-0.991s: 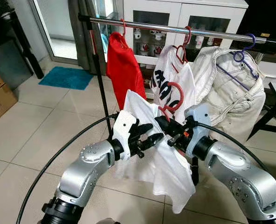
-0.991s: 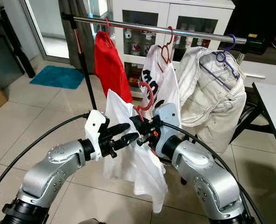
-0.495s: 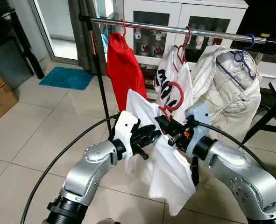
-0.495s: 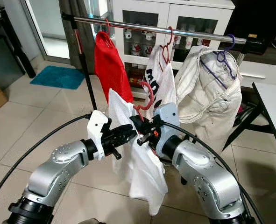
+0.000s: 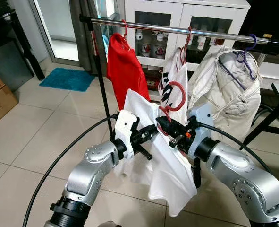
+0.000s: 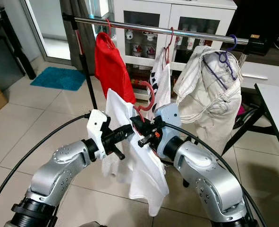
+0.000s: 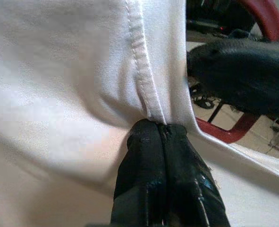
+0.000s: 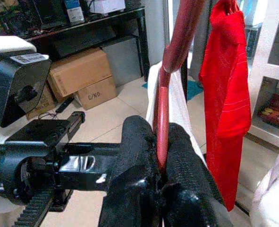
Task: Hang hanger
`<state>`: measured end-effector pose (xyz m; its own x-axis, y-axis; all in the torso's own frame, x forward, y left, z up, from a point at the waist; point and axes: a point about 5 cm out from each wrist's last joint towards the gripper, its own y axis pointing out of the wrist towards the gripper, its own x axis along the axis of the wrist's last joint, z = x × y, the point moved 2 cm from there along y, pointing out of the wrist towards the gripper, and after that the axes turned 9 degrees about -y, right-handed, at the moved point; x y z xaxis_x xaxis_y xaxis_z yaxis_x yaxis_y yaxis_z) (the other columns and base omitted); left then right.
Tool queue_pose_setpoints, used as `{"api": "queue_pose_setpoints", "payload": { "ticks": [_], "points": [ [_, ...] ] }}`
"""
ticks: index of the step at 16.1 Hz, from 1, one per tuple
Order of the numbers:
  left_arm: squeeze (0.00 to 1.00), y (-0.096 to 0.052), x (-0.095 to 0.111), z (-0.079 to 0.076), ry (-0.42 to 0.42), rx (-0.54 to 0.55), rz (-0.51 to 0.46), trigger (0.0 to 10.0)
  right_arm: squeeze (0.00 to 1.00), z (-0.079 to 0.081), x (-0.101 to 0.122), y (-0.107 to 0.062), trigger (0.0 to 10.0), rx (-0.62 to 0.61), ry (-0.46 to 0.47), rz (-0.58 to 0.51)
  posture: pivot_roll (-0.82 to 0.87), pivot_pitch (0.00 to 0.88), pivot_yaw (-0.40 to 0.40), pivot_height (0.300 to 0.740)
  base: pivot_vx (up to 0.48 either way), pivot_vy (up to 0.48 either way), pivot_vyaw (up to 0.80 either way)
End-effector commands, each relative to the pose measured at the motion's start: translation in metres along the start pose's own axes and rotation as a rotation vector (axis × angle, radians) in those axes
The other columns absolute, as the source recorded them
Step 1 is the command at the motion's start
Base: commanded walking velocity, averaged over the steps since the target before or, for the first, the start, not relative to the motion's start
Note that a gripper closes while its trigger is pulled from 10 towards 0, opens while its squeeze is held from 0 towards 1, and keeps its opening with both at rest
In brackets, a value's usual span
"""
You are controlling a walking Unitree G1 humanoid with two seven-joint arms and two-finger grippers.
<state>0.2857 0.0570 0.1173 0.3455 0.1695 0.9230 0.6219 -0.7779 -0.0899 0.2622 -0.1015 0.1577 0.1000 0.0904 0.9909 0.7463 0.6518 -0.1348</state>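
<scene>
Hanger (image 5: 170, 101), red, is held below the clothes rail (image 5: 177, 29) with its hook pointing up toward the rail at 12 o'clock and not touching it. A white shirt (image 5: 165, 165) hangs from the hanger and drapes down between the two arms.

Right gripper (image 8: 160, 163): fingers closed narrow, clamped on the hanger stem just under the hook. In the head views this gripper (image 5: 164, 126) sits at the centre of the frame, at 6 o'clock from the hook.

Left gripper (image 7: 159, 135): fingers pressed together on a seam of the white shirt, pinching the fabric. In the head views it lies just beside the right gripper, at its 9 o'clock.

On the rail, a red shirt (image 5: 125, 68) hangs at 11 o'clock from the grippers, a white printed shirt (image 5: 174, 87) at 12 o'clock, and a cream jacket (image 5: 229, 94) on a purple hanger (image 5: 243, 59) at 2 o'clock. A white cabinet (image 5: 186, 14) stands behind the rail. A blue mat (image 5: 66, 78) lies on the tiled floor (image 5: 35, 137) at 10 o'clock.
</scene>
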Motion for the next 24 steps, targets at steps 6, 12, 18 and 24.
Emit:
{"api": "queue_pose_setpoints", "payload": {
  "ticks": [6,12,18,24],
  "points": [
    [0.00,-0.018,0.020,0.000,-0.060,-0.039,-0.144,0.0,0.00,-0.036,0.007,-0.002,10.0,-0.249,0.004,-0.028,-0.13,0.000,0.027,0.740,0.000,0.000,0.00],
    [0.00,-0.023,0.022,0.016,-0.066,0.090,-0.157,1.9,0.00,-0.046,0.011,-0.003,10.0,-0.307,0.017,-0.047,-0.12,0.000,0.014,0.740,0.000,0.000,0.00],
    [1.00,-0.011,0.019,-0.017,-0.211,-0.203,-0.105,10.0,0.00,-0.036,0.019,0.006,10.0,-0.278,-0.026,-0.052,-0.12,0.000,0.013,0.740,0.000,0.000,0.00],
    [1.00,0.008,0.016,-0.013,-0.173,-0.199,-0.025,10.0,0.00,-0.027,0.027,0.010,10.0,-0.238,-0.030,-0.079,-0.13,0.000,0.022,0.740,0.000,0.000,0.00]
  ]
}}
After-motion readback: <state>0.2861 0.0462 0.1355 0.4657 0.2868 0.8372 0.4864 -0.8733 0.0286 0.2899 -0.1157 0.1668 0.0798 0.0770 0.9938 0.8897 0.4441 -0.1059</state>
